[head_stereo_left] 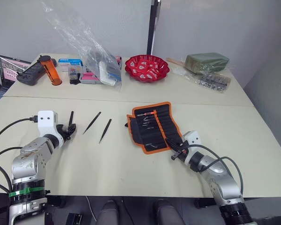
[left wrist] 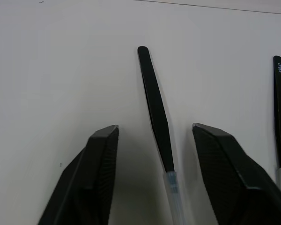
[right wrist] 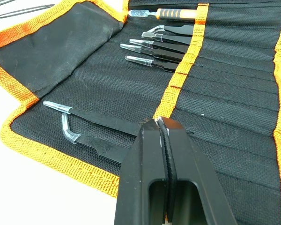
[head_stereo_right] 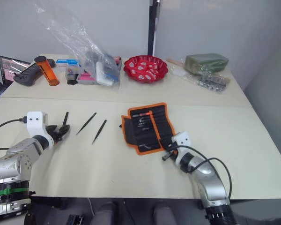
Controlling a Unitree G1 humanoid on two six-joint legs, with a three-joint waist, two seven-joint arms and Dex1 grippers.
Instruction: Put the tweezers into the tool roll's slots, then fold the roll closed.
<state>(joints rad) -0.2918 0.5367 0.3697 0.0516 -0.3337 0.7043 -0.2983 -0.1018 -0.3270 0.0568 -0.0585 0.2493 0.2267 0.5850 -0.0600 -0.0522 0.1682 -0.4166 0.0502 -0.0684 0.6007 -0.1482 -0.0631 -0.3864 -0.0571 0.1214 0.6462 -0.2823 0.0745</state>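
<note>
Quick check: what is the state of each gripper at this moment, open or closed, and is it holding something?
Left gripper: open, holding nothing; a loose tweezer lies on the table between its fingers.
Right gripper: shut, empty, over the tool roll.

A pale table stands against plain grey walls, split by perhaps a dark post.

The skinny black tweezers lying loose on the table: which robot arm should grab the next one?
Probably the left. Its gripper is open with one slim black tweezer lying between its fingers. The right gripper is shut, over at the black, orange-edged fabric tool roll.
</note>
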